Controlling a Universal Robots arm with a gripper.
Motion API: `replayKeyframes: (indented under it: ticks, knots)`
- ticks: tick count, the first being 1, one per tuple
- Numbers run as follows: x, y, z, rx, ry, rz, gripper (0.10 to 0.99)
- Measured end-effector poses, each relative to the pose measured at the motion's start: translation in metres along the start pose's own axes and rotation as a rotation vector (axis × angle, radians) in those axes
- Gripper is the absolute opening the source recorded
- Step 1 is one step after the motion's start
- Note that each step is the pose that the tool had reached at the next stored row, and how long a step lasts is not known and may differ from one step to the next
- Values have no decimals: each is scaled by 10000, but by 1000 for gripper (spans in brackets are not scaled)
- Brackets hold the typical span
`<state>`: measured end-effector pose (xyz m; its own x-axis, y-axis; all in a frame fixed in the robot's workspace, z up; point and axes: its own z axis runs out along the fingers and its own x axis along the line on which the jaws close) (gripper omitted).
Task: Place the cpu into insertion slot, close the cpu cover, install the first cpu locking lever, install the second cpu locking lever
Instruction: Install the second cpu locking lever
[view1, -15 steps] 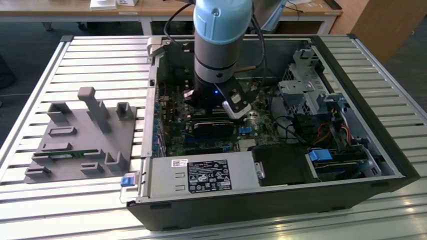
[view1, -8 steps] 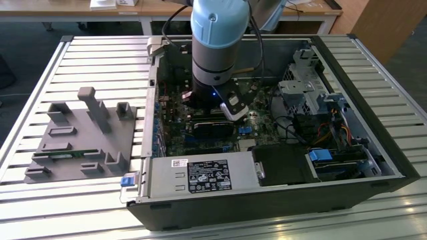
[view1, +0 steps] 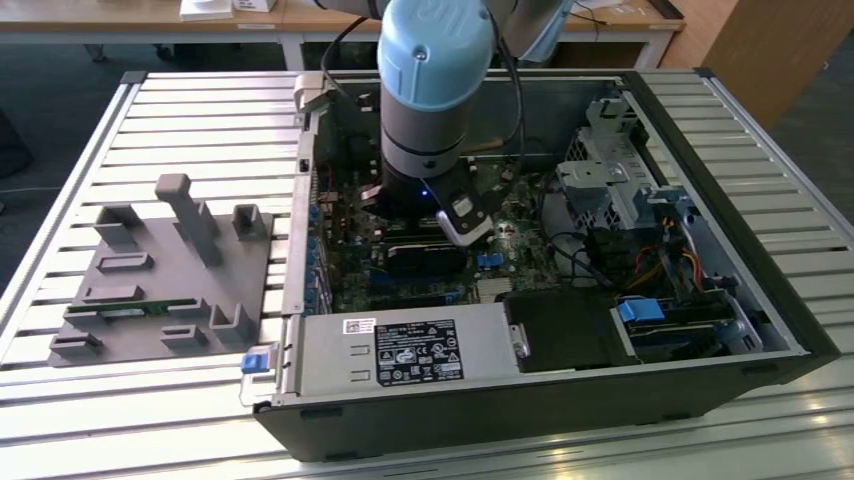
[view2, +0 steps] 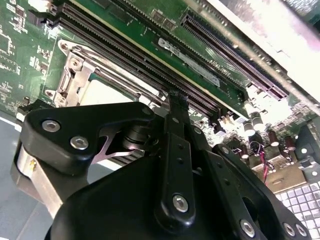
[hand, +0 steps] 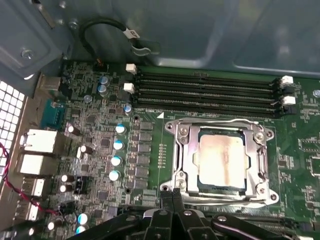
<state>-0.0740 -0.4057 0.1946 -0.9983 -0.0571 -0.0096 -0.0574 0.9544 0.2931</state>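
Observation:
The cpu (hand: 223, 160), a silvery square chip, lies flat in the middle of the socket on the green motherboard. The insertion slot itself is hidden beneath it. The cpu cover (hand: 186, 150), a silver frame with a window, lies down around the chip. Thin wire locking levers run along two sides of the frame, one by the memory slots (hand: 215, 121) and one on the gripper's side (hand: 220, 199). My gripper (hand: 172, 196) is shut, its black fingertips pressed together just over a corner of the frame. That corner and the gripper (view2: 176, 100) also appear in the second wrist view. In the exterior view the gripper (view1: 461, 225) reaches down inside the case.
Several long black memory slots (hand: 205, 90) run beside the socket, and a row of capacitors (hand: 119, 145) stands on its other side. The open computer case (view1: 747, 200) holds a power supply (view1: 400, 350) and drive bays. A grey fixture tray (view1: 160, 270) lies at the exterior view's left.

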Motion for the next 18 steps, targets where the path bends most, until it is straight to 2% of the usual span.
replayKeyframes:
  ticks: [6, 12, 15, 18]
  knots:
    - [15, -11, 38, -314, -18, 0, 106]
    - [34, -18, 71, -538, -31, -3, 106]
    - [43, -21, 83, -604, -33, -4, 106]
    - [44, -18, 78, -615, -38, -6, 106]
